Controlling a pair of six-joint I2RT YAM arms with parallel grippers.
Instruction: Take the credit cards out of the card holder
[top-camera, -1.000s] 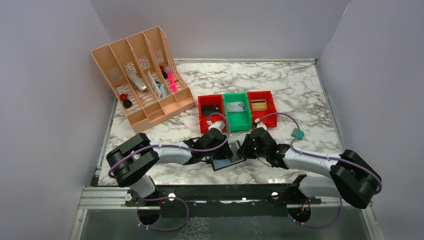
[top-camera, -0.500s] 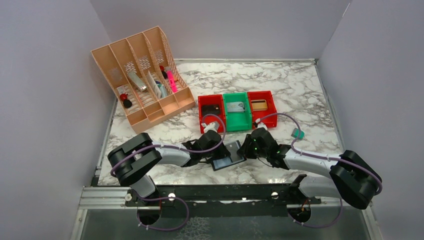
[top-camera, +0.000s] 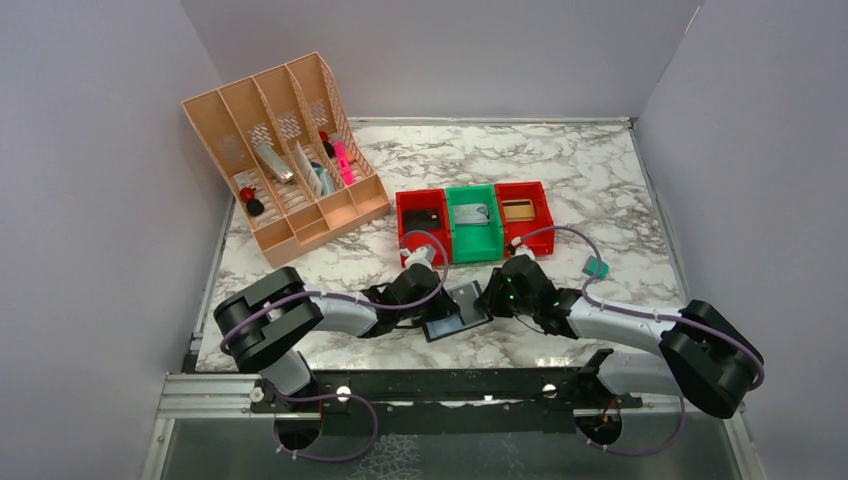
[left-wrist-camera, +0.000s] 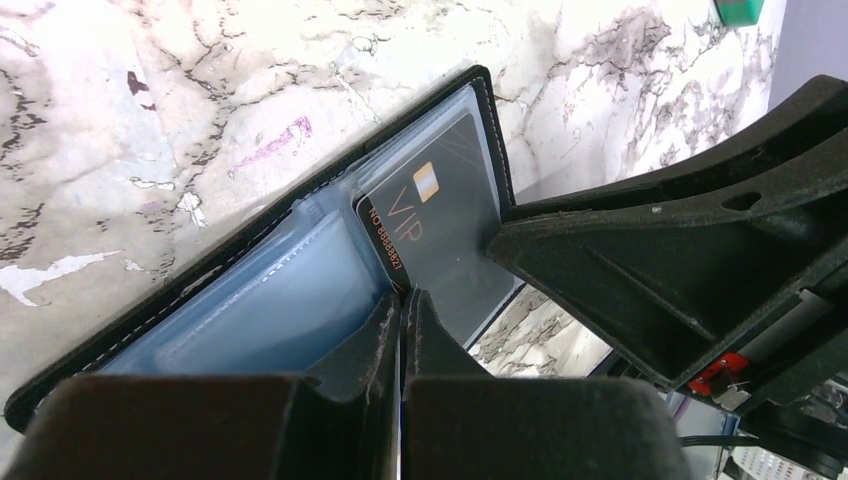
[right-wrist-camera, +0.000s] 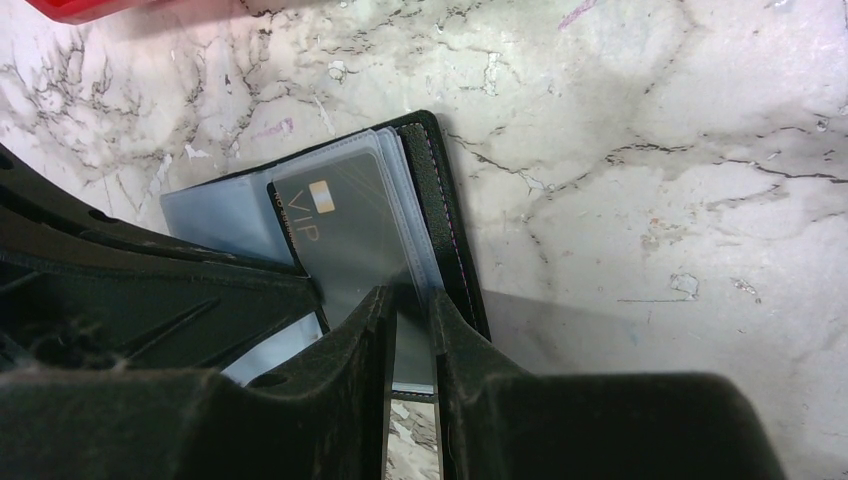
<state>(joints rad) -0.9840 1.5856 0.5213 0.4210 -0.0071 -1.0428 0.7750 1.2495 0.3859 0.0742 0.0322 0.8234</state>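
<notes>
The card holder (top-camera: 455, 312) lies open on the marble near the front edge, between both grippers. Its grey-blue inner panel (left-wrist-camera: 260, 305) and black edge (right-wrist-camera: 446, 210) show in the wrist views. A dark credit card marked VIP (left-wrist-camera: 440, 225) sticks partly out of a clear sleeve, also seen as the credit card (right-wrist-camera: 340, 235) in the right wrist view. My left gripper (left-wrist-camera: 403, 297) is shut, its tips pinching that card's long edge. My right gripper (right-wrist-camera: 410, 296) is shut on the holder's right panel and sleeves, holding it down. From above, the left gripper (top-camera: 436, 303) and right gripper (top-camera: 487, 300) flank the holder.
A row of bins stands behind the holder: red (top-camera: 421, 222), green (top-camera: 473, 222), red (top-camera: 524, 208), each with something inside. A peach desk organiser (top-camera: 285, 150) is at the back left. A small teal block (top-camera: 597, 268) lies at the right.
My left gripper has closed from partly open to shut at the card's long edge, and its wrist has drawn slightly left. The right arm and the holder have stayed put.
</notes>
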